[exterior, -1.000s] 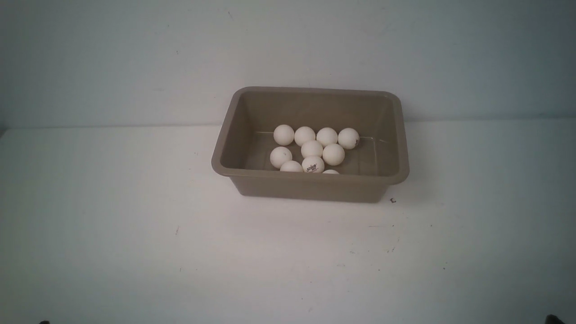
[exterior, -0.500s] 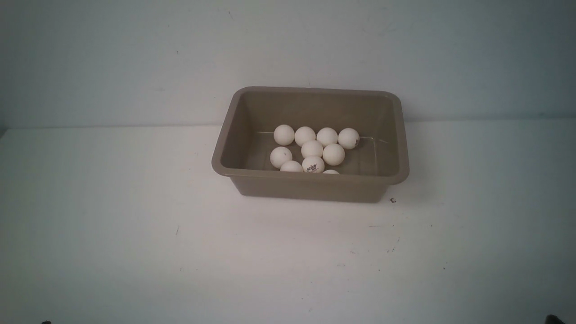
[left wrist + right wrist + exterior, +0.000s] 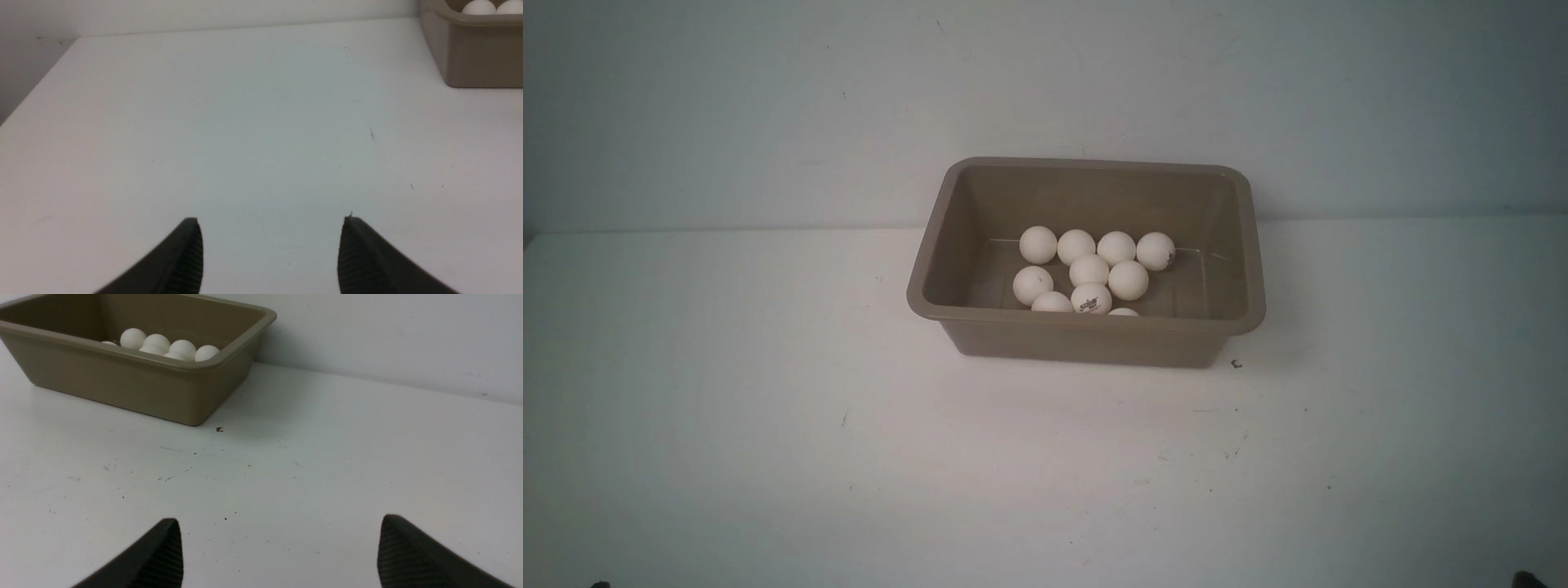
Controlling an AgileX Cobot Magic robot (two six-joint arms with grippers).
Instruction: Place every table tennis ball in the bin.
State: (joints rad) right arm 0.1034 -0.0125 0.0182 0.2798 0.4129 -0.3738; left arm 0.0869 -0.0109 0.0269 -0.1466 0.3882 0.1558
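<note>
so, bin contents: the bin (image 3: pixel 1086 335) holds the table tennis balls (image 3: pixel 1089 270), ten that can be counted from the front view, all resting on its floor.
ball layout: four sit in a row toward the far wall, touching side by side; the others cluster nearer the front wall, and one (image 3: pixel 1123 312) is mostly hidden behind the near rim.
ball look: small, smooth, matte white spheres; one near the front (image 3: pixel 1091 299) carries a dark printed logo, and a couple more show a small dark mark.
bin look: rectangular taupe plastic tub with rounded corners, a flat flared rim and walls that taper slightly downward; upright.
bin position: toward the back of the table (image 3: pixel 768 425), close to the wall (image 3: pixel 768 106), a little right of centre in the front view.
left gripper (image 3: pixel 271 228): fingers spread wide with nothing between them, hovering over bare table well apart from the bin, which shows at the edge of the left wrist view (image 3: pixel 474 53).
right gripper (image 3: pixel 282 526): fingers spread wide and holding nothing, well apart from the bin (image 3: pixel 122 379), where several balls (image 3: pixel 182 347) peek over the rim.
surface: white tabletop with faint scuffs and dark specks; one small dark fleck (image 3: pixel 1236 364) lies just beside the bin's near right corner.
room: plain pale wall behind the table.
</note>
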